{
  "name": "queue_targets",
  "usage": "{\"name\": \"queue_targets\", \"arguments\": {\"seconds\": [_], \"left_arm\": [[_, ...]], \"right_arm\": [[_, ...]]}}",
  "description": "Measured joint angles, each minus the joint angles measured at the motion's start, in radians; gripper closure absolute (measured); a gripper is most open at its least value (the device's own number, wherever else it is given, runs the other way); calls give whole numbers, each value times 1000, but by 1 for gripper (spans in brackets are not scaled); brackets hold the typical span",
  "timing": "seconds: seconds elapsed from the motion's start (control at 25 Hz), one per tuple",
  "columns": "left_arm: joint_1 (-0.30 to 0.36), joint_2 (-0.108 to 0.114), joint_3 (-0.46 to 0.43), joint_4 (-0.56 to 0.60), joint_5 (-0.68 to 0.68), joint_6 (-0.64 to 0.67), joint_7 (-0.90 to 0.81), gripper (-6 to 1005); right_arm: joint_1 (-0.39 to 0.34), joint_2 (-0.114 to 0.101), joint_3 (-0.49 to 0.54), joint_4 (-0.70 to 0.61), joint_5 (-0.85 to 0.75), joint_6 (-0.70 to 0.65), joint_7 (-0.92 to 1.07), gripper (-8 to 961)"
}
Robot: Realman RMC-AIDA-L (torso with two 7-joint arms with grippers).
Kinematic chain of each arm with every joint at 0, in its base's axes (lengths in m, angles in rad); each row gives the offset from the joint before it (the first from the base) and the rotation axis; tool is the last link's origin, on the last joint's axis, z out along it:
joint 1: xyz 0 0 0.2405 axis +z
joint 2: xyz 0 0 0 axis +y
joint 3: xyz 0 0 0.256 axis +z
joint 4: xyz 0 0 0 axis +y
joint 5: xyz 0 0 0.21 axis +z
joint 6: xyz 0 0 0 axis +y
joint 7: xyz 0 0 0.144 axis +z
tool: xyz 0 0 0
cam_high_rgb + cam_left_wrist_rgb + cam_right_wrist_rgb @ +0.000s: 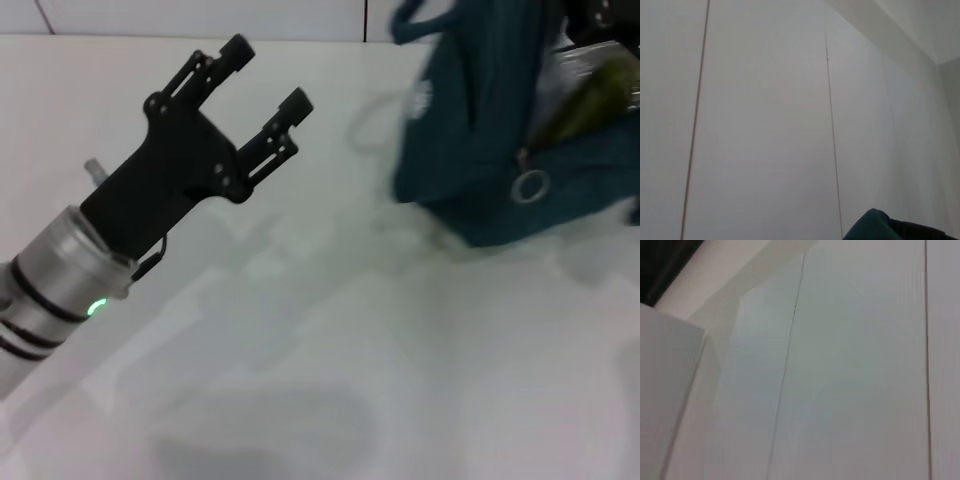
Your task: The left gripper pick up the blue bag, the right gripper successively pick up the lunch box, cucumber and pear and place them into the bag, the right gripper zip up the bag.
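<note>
The blue bag (470, 140) hangs from my right gripper above the right of the white table, its top partly open, with the zip ring pull (530, 185) hanging at the front. A dark green cucumber (592, 100) shows inside against the silver lining. The lunch box and pear are hidden. My left gripper (268, 75) is open and empty, held above the table left of the bag with its fingers pointing toward it, apart from it. A corner of the bag also shows in the left wrist view (875, 227). My right gripper is partly in view at the top right edge.
The white table (330, 350) spreads in front of and left of the bag. A white panelled wall (765, 125) stands behind it and fills both wrist views (840, 390). Part of my right gripper shows above the bag at the top edge.
</note>
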Motion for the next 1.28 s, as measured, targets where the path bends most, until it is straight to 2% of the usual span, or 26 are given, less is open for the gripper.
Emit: {"name": "queue_targets", "arguments": {"seconds": [0.32,0.48,0.68,0.84,1.28], "left_arm": [[-61,-1,8,0,17,-85,-15,233],[-73,1,8,0,25,-109,-34,233],[-43,2,4,58,18,-105,-45,234],[-28,2,1,83,2,-111,-64,234],[-20,4,1,88,-25,-132,-53,234]], "right_arm": [[66,-9,-2,118,-204,22,224,917],[104,-17,-3,132,-289,14,273,917],[161,-32,-4,135,-393,-15,309,917],[202,-34,-4,140,-443,-17,329,917],[245,-34,-4,142,-497,-18,317,917]]}}
